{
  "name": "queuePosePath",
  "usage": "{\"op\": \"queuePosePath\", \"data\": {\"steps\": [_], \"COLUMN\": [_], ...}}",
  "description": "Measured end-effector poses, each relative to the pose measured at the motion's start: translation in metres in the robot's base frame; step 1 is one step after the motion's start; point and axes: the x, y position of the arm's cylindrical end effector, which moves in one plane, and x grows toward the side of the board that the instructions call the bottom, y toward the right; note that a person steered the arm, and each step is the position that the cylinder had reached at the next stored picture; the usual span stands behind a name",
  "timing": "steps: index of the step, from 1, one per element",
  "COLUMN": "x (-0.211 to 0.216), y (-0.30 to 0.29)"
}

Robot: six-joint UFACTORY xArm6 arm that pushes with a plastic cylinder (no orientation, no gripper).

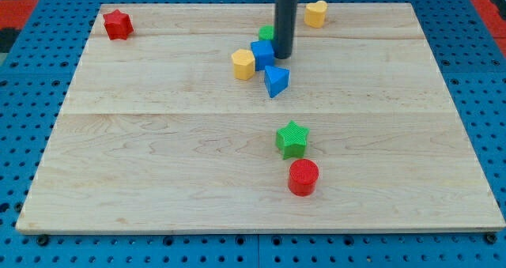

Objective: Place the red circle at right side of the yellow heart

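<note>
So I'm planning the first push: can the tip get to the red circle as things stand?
Probably yes. My tip sits near the view's top beside the blue cube; the red circle lies near the bottom. The green star stands just above it, so skirt that.

Your wooden board (158, 165) carries, beside my tip (282, 57), a blue cube (262, 54), yellow hexagon (243, 64), blue triangle (276, 81) and a green block (266, 33); a yellow heart (316, 13) up-right; green star (292, 138) and red circle (303, 177) well below; a red star (118, 24) far left.

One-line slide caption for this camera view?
My tip sits beside the blue cube, far from the red circle near the view's bottom but near the yellow heart at top.
</note>
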Motion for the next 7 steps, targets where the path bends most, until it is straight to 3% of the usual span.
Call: {"op": "queuePosePath", "data": {"steps": [3,6,7], "x": [-0.048,-0.047,-0.023], "y": [-0.036,-0.030,-0.079]}}
